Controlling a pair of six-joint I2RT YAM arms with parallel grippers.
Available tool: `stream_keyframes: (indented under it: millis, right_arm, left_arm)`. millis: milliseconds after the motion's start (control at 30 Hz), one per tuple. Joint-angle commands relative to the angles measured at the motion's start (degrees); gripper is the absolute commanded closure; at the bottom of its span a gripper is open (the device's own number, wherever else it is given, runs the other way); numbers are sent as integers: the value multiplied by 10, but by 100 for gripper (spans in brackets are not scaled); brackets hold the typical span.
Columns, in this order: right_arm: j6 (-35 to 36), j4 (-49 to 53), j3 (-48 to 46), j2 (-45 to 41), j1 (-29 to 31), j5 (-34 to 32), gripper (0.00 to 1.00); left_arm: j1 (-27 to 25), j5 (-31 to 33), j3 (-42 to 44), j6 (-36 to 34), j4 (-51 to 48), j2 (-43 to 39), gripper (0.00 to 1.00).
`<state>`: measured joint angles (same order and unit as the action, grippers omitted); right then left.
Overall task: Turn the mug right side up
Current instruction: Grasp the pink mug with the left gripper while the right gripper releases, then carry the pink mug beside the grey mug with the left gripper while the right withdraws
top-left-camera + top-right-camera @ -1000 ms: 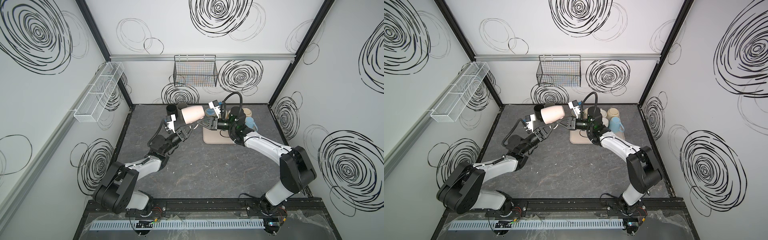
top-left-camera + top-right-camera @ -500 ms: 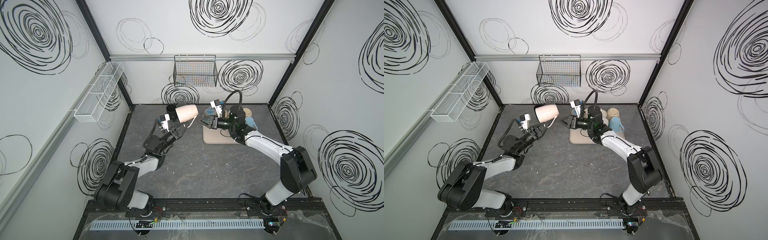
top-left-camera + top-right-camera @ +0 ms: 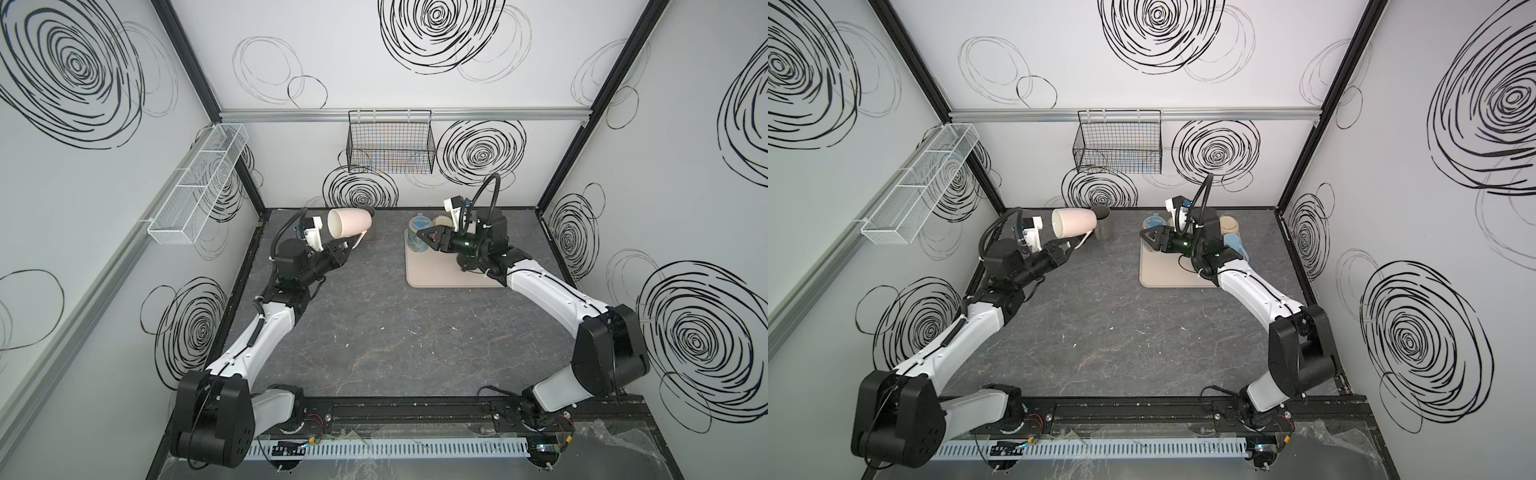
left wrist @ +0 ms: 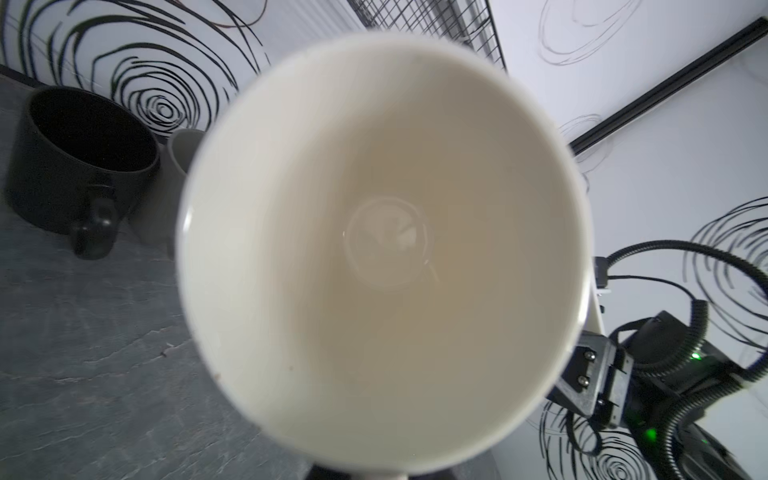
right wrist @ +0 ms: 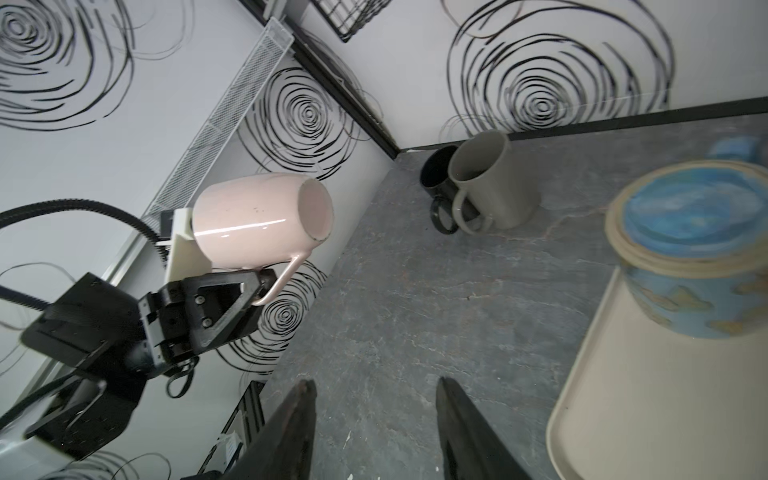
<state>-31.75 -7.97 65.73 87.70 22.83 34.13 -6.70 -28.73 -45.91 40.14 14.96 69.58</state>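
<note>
While the left gripper (image 5: 259,286) is clamped on the handle of the pink mug (image 3: 349,222), the mug hangs on its side above the table's (image 3: 374,332) back left part. Its mouth faces the left wall, its base a grey mug (image 5: 490,183) and a black mug (image 5: 434,170) upright at the back edge. The right gripper (image 5: 376,384) is parted and empty near the tray's (image 3: 440,274) back left corner.

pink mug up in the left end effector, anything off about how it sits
Yes. The glossy pink ceramic mug lies on its side in the air, pinched only by its handle in the left end effector, open mouth facing that arm's wrist camera. It looks empty; no spill shows.
</note>
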Motion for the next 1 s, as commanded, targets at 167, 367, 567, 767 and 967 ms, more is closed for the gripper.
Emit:
stream_keyframes:
  millis: [167,367,567,767,967]
  right_arm:
    - [65,190,24,-29,-55,-131,48]
    - [84,235,21,-34,-73,-152,47]
    - [93,250,22,-31,-88,-148,47]
    - [99,256,19,-33,-107,-144,47]
    - [108,262,19,-34,-121,-137,47]
  left_arm:
    - [-69,156,-165,-204,-239,88,100]
    - [-121,236,-279,-247,-317,194,100]
    - [-153,270,-366,-260,-346,289,100]
    - [-187,352,-482,-266,-408,386,100]
    - [-195,400,-578,-263,-451,471,100]
